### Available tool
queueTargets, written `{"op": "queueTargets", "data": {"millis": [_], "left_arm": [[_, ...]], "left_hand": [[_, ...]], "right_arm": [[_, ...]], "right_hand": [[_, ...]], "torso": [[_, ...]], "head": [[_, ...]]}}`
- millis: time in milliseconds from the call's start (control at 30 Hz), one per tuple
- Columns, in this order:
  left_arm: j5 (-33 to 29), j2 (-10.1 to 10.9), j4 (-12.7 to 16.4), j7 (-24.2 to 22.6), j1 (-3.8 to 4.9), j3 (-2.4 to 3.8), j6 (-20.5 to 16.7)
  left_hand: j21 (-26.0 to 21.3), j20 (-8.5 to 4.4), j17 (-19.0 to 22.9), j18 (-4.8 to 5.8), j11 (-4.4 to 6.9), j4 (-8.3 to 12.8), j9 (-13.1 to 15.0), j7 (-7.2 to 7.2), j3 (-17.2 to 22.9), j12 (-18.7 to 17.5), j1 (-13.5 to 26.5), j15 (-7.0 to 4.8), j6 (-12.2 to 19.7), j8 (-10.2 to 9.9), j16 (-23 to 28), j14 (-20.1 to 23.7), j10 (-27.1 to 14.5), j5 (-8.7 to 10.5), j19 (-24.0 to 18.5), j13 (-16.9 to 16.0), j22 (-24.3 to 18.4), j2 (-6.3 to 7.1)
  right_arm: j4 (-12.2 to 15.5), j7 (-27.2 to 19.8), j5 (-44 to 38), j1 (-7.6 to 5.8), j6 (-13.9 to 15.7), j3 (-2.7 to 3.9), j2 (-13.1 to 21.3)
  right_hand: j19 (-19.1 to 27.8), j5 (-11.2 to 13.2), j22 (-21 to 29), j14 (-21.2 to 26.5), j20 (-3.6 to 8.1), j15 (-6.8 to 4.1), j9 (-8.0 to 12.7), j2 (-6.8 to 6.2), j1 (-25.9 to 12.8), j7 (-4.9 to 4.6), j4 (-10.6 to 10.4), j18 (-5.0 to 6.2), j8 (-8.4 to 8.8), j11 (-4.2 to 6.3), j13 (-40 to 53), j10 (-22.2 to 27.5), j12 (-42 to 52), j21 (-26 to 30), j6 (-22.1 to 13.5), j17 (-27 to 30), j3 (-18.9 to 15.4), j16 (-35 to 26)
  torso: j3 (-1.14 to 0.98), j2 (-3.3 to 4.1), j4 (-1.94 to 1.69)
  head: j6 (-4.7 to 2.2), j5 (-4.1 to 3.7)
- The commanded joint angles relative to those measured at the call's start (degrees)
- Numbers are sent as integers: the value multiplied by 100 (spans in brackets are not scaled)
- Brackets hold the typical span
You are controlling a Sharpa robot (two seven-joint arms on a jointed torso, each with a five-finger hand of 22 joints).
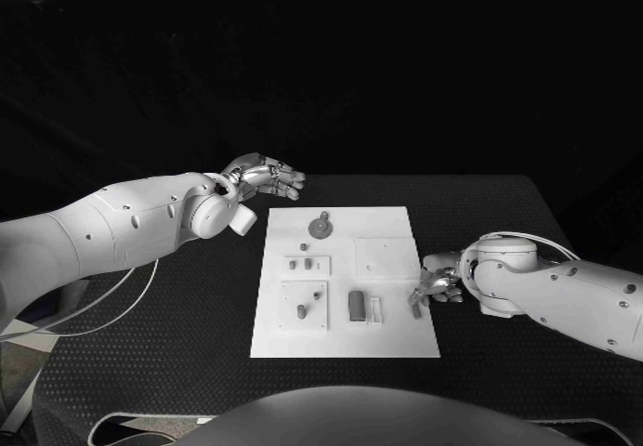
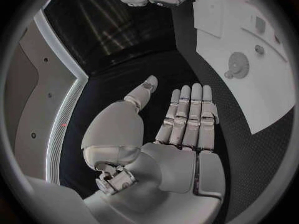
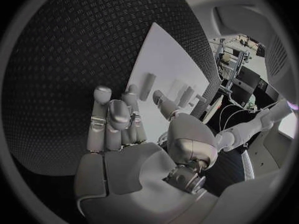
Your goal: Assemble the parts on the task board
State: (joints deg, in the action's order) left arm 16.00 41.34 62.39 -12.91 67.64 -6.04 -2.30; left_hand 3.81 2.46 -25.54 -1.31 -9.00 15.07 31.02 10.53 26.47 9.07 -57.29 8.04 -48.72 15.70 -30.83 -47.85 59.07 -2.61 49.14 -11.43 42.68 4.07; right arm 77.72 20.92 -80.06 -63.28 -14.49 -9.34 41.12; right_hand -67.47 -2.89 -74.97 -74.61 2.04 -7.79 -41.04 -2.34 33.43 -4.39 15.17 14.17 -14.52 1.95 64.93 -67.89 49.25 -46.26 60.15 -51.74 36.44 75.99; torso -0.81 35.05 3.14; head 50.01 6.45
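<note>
The white task board (image 1: 402, 223) lies mid-table with grey parts on it: a round gear-like piece (image 1: 321, 226), small pegs (image 1: 306, 265) and a dark block (image 1: 357, 307). My left hand (image 1: 269, 177) hovers off the board's far left corner with its fingers (image 2: 190, 114) stretched out straight and nothing in it. My right hand (image 1: 439, 283) sits low at the board's right edge, fingers (image 3: 115, 119) loosely bent and holding nothing. A short cylinder part (image 3: 148, 86) lies on the board (image 3: 165, 50) just beyond its fingertips, also seen as a small peg (image 1: 417, 307) beside the hand.
The black table (image 1: 175, 334) stretches around the board on all sides. A raised square plate (image 1: 386, 257) stands on the board's right half and a smaller plate (image 1: 304, 307) on its near left. A white cable (image 1: 108, 307) hangs under my left arm.
</note>
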Motion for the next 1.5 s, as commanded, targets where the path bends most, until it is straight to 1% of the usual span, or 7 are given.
{"op": "queueTargets", "data": {"millis": [33, 333, 567, 767, 1033, 1300, 1500], "left_arm": [[-35, -13, 20, -31, 4, 4, 106], [-35, -10, 15, 0, 4, 4, 155], [-35, -4, 14, 13, 4, 4, 171], [-35, -13, 19, 12, 4, 4, 180], [-35, -9, 10, 17, 4, 4, 179], [-34, -4, 11, 28, 4, 4, 198], [-33, -2, 10, 47, 4, 4, 224]], "left_hand": [[10, 18, -9, -40, -3, -28, -6, -8, -8, -21, 70, 31, 9, 28, 34, 21, 43, -23, 0, 6, -9, -2], [10, 19, -16, -40, -3, -31, -8, -9, -10, -21, 75, 32, 9, 29, 39, 22, 43, -22, -2, 7, -12, -1], [10, 20, -23, -39, -3, -34, -10, -8, -15, -23, 83, 33, 11, 30, 44, 23, 42, -22, -4, 8, -14, 3], [10, 20, -26, -40, -4, -34, -11, -8, -17, -23, 85, 33, 11, 31, 47, 23, 41, -22, -5, 9, -15, 5], [11, 20, -31, -41, -3, -34, -12, -9, -17, -24, 85, 33, 12, 32, 50, 23, 41, -22, -5, 10, -17, 4], [11, 20, -36, -42, -3, -35, -13, -9, -17, -25, 85, 33, 12, 33, 53, 23, 41, -22, -5, 10, -18, 3], [11, 21, -41, -41, -4, -36, -14, -9, -18, -25, 88, 33, 12, 34, 57, 24, 41, -22, -7, 11, -19, 1]], "right_arm": [[-55, 1, -117, 26, -192, -11, -45], [-290, 29, -554, 174, -270, -159, -259], [-316, 32, -832, 269, -347, -195, -316], [-252, 34, -978, 273, -295, -215, -323], [-195, 29, -1025, 274, -212, -219, -324], [-84, 12, -364, 274, 409, -216, -235], [158, -11, 690, 270, 1099, -147, -131]], "right_hand": [[17, -1, -103, 18, -13, -39, 36, 0, -59, 8, -35, 83, 40, 12, 7, -42, 34, -23, 29, -9, -14, 35], [17, -1, -106, 24, -1, -42, 31, 130, -5, 10, -18, 83, 46, 15, 18, -40, 40, -34, 32, -19, 29, 50], [22, -2, -112, 30, 7, -42, 20, 172, 163, 11, 136, 83, 51, 16, 32, -39, 48, -58, 35, -26, 51, 64], [53, 0, -113, 44, 18, -33, -14, -124, 1150, -2, 149, 83, 61, 6, 52, -31, 55, -112, 11, -26, 91, 69], [94, -1, -106, 54, -7, -29, -37, -91, 2096, -2, 169, 83, 82, 3, 56, -29, 44, -132, 2, -23, -23, 73], [105, -3, -105, 55, -32, -38, -54, 196, 2313, 11, 176, 83, 77, 14, 63, -58, 54, -148, 26, -32, -93, 94], [77, -3, -111, 35, -20, -57, -72, 226, 2390, 34, 177, 83, 51, 35, 81, -111, 91, -183, 82, -56, -122, 145]], "torso": [[8, -3, 8], [4, -2, -1], [3, 0, -1], [7, -4, 9], [3, -3, 5], [1, -4, 10], [4, -4, 7]], "head": [[-1, -1], [-1, 6], [-1, 18], [-1, 11], [-1, 5], [-1, 14], [-1, -7]]}}
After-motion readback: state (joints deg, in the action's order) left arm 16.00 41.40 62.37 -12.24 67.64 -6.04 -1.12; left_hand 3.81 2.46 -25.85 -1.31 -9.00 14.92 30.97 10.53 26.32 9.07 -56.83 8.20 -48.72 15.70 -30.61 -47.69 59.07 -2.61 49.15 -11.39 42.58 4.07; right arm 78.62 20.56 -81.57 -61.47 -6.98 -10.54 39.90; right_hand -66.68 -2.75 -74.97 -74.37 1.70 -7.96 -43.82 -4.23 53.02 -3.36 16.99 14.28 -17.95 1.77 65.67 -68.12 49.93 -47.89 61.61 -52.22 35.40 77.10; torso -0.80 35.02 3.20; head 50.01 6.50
